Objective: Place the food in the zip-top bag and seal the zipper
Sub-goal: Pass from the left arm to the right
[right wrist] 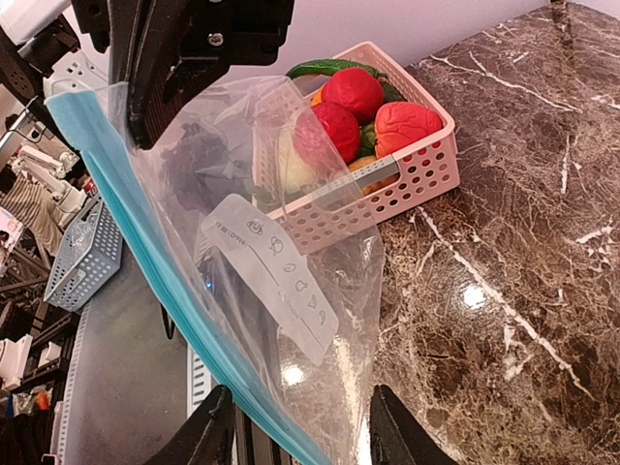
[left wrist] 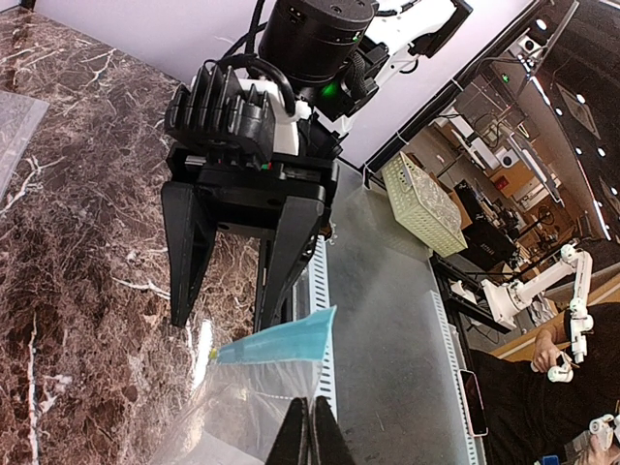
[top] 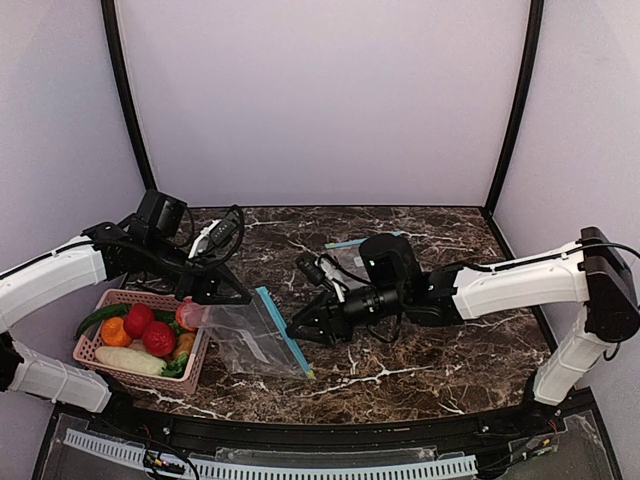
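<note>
Dangling limp over the tabletop (top: pixel 420 360) beside the basket (right wrist: pixel 407 179) of food (top: pixel 150 335), the zip-top bag (top: pixel 245 340) is thin, slippery film, so with the left end effector (left wrist: pixel 310 436) clamped on its mouth edge, the right end effector (right wrist: pixel 295 441), jaws apart astride the stiffer zipper (left wrist: pixel 276 342), should probably pinch that strip.

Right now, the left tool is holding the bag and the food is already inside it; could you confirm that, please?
Not quite. The left tool does hold the bag, but the food is not inside it: it lies in the basket beside the bag, as the top view shows.
</note>
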Robot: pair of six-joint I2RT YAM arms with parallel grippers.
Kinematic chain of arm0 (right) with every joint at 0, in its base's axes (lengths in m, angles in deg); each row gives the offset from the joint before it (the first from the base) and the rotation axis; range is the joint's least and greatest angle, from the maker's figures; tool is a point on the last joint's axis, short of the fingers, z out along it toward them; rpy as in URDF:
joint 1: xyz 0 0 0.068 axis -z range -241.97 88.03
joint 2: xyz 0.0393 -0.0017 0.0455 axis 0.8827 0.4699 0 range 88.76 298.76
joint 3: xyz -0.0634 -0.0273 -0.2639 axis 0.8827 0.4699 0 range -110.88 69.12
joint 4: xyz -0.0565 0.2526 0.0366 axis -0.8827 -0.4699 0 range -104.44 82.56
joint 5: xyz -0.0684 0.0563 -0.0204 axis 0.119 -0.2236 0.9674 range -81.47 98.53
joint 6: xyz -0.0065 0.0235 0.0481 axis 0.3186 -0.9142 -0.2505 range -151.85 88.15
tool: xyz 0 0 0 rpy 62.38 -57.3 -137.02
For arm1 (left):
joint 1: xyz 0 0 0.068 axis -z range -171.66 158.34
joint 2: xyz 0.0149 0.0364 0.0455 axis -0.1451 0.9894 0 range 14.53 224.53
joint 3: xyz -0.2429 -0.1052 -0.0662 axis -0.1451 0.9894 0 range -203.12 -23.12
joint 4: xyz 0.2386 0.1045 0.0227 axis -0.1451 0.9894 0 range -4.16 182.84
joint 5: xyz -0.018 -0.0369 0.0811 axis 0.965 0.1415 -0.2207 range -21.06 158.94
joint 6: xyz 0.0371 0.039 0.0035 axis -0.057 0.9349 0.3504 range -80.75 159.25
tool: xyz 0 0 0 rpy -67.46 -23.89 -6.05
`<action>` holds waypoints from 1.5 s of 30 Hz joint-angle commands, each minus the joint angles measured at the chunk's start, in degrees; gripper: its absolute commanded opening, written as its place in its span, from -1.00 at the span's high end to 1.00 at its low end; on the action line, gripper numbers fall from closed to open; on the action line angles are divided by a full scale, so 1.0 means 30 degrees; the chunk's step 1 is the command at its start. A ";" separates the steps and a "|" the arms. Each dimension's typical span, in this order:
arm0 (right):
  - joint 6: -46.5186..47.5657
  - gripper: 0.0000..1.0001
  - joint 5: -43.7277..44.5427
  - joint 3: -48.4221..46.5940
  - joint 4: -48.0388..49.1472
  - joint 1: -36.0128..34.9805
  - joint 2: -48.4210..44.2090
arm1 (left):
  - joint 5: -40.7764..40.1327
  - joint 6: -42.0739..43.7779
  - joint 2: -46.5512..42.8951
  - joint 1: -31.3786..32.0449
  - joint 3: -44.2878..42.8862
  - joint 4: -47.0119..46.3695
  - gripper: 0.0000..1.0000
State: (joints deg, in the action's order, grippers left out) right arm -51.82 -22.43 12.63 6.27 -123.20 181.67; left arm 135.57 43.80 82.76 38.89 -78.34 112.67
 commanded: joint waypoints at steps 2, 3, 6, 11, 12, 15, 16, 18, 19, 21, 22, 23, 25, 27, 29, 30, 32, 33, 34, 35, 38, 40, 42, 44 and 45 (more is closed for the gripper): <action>-0.0024 0.09 0.0531 0.0170 0.0930 -0.0062 -0.0384 | 0.0270 0.0457 -0.0113 0.0072 0.0375 0.0344 0.99; -0.0032 0.08 0.0436 0.0281 0.1020 -0.0034 -0.0470 | 0.0265 0.0451 -0.0119 0.0072 0.0368 0.0344 0.99; -0.0148 0.08 0.0261 0.0605 0.1255 0.0032 -0.0639 | 0.0243 0.0440 -0.0096 0.0072 0.0343 0.0345 0.99; -0.0443 0.10 0.0127 0.1125 0.1678 0.0079 -0.0859 | 0.0165 0.0445 -0.0152 0.0069 0.0349 0.0373 0.99; -0.0483 0.10 0.0165 0.1199 0.1714 0.0093 -0.0950 | 0.0112 0.0444 -0.0154 0.0071 0.0343 0.0373 0.99; -0.0493 0.11 0.0345 0.1386 0.1670 0.0092 -0.1109 | 0.0074 0.0444 -0.0154 0.0058 0.0332 0.0373 0.99; -0.0445 0.11 0.0398 0.1419 0.1665 0.0077 -0.1102 | 0.0082 0.0458 -0.0154 0.0069 0.0331 0.0388 0.99; -0.0406 0.10 0.0417 0.1373 0.1574 0.0068 -0.0971 | 0.0084 0.0446 -0.0132 0.0057 0.0331 0.0375 0.99; -0.0380 0.11 0.0363 0.1307 0.1543 0.0066 -0.0862 | 0.0085 0.0444 -0.0143 0.0065 0.0331 0.0374 0.99; -0.0305 0.11 0.0240 0.1111 0.1393 0.0056 -0.0609 | 0.0107 0.0455 -0.0111 0.0071 0.0335 0.0373 0.99; -0.0279 0.12 0.0180 0.1003 0.1330 0.0032 -0.0502 | 0.0110 0.0449 -0.0118 0.0072 0.0354 0.0373 0.99; -0.0261 0.12 0.0117 0.0898 0.1319 0.0033 -0.0411 | 0.0113 0.0445 -0.0123 0.0072 0.0337 0.0373 0.99; -0.0283 0.12 0.0096 0.0874 0.1406 0.0029 -0.0369 | 0.0110 0.0444 -0.0150 0.0072 0.0335 0.0381 0.99; -0.0281 0.12 0.0215 0.0912 0.1471 0.0024 -0.0431 | 0.0080 0.0455 -0.0176 0.0069 0.0357 0.0374 0.99; -0.0287 0.13 0.0413 0.0919 0.1423 0.0044 -0.0494 | 0.0084 0.0453 -0.0183 0.0072 0.0360 0.0373 0.99; -0.0295 0.13 0.0490 0.0888 0.1356 0.0038 -0.0498 | 0.0084 0.0463 -0.0168 0.0057 0.0360 0.0373 0.99; -0.0261 0.13 0.0490 0.0829 0.1287 0.0028 -0.0421 | 0.0085 0.0450 -0.0182 0.0070 0.0375 0.0373 0.99; -0.0233 0.13 0.0478 0.0814 0.1288 0.0021 -0.0365 | 0.0077 0.0460 -0.0183 0.0071 0.0364 0.0388 0.99; -0.0230 0.13 0.0444 0.0801 0.1288 0.0020 -0.0285 | 0.0081 0.0448 -0.0183 0.0072 0.0362 0.0381 0.99; -0.0229 0.14 0.0419 0.0785 0.1280 0.0024 -0.0220 | 0.0084 0.0446 -0.0183 0.0072 0.0361 0.0375 0.99; -0.0204 0.14 0.0418 0.0706 0.1263 0.0031 -0.0127 | 0.0085 0.0459 -0.0184 0.0072 0.0360 0.0373 0.99; -0.0158 0.14 0.0389 0.0598 0.1194 0.0035 -0.0089 | 0.0099 0.0449 -0.0162 0.0072 0.0362 0.0359 0.99; -0.0049 0.15 0.0387 0.0483 0.1053 0.0020 -0.0031 | 0.0112 0.0456 -0.0155 0.0072 0.0361 0.0371 0.99; 0.0072 0.15 0.0354 0.0344 0.0923 0.0035 0.0021 | 0.0095 0.0464 -0.0154 0.0065 0.0360 0.0373 0.99; 0.0112 0.15 0.0318 0.0292 0.0872 0.0037 0.0075 | 0.0105 0.0454 -0.0154 0.0070 0.0360 0.0359 0.99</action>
State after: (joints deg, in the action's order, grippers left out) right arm -52.67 -21.44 15.45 8.81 -123.09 180.99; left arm 135.53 44.20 82.76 38.89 -78.34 112.71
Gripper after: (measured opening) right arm 0.424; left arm 0.008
